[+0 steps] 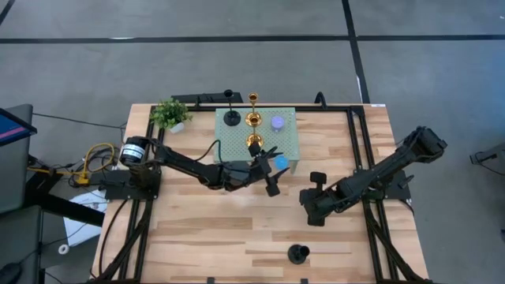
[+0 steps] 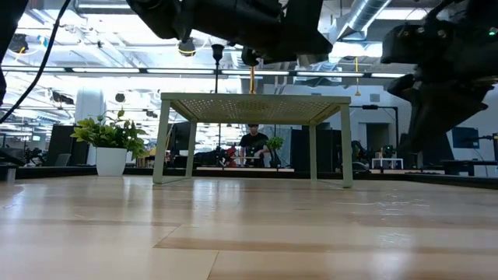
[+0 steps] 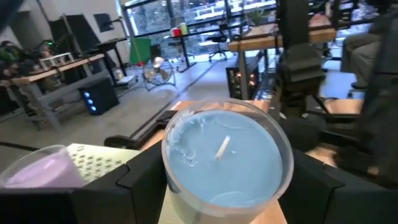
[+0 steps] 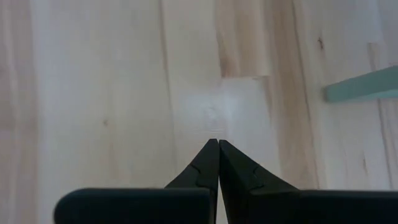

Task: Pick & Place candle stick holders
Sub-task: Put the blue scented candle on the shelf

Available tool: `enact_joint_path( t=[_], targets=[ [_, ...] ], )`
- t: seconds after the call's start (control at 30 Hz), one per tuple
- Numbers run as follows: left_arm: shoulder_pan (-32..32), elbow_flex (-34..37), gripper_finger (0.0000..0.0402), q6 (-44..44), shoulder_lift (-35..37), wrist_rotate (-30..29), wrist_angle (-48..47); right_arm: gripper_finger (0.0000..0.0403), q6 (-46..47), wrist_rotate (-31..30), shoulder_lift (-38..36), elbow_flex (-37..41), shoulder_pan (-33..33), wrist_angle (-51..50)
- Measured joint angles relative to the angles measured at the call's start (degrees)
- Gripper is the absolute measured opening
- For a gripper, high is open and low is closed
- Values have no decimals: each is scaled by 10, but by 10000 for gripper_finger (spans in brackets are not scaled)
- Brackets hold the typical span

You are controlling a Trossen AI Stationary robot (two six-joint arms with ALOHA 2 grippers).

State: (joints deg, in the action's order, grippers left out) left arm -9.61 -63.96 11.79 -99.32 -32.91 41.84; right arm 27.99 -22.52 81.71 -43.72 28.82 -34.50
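Note:
The mint-green perforated stand (image 1: 237,140) carries a black holder (image 1: 230,117), two gold holders (image 1: 253,118) (image 1: 254,142) and the lilac holder (image 1: 278,123). My left gripper (image 1: 276,167) is part open around the blue holder (image 1: 281,162) at the stand's near right corner. The left wrist view shows the blue holder (image 3: 227,158) with the lilac one (image 3: 40,171) beside it. A second black holder (image 1: 297,253) stands on its round base near the table's near edge. My right gripper (image 1: 316,203) is shut and empty above the table, right of the stand. My left gripper has the blue holder's round side wall (image 3: 173,186) between its two fingers (image 3: 140,180), one on each side. The fingers come about level from the table's left. The holder sits upright, its top up. Whether its base rests on the stand, I cannot tell.
A small green potted plant (image 1: 170,115) stands at the stand's far left corner. Bare wood lies in front of the stand (image 2: 249,233) and under my right gripper (image 4: 124,93). A person shows in the room behind the table (image 2: 253,144).

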Motion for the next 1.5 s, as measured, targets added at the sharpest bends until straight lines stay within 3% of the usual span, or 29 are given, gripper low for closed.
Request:
enact_joint_path(
  t=[0.3, 0.43, 1.0, 1.3, 1.5],
  targets=[
    [23, -4, 235, -5, 0, -2, 2, 1, 19, -19, 0, 0, 35, 3],
    [34, -4, 249, -16, 0, -1, 2, 1, 20, -32, 0, 0, 43, 3],
    [65, -4, 238, -33, 0, 26, 1, 1, 20, -49, 0, 0, 42, 4],
    [86, -3, 253, -69, -47, 30, 3, 1, 19, -50, 0, 0, 42, 3],
    [84, -4, 239, -80, -50, 41, 8, 1, 19, -50, 0, 0, 42, 3]
  ],
)
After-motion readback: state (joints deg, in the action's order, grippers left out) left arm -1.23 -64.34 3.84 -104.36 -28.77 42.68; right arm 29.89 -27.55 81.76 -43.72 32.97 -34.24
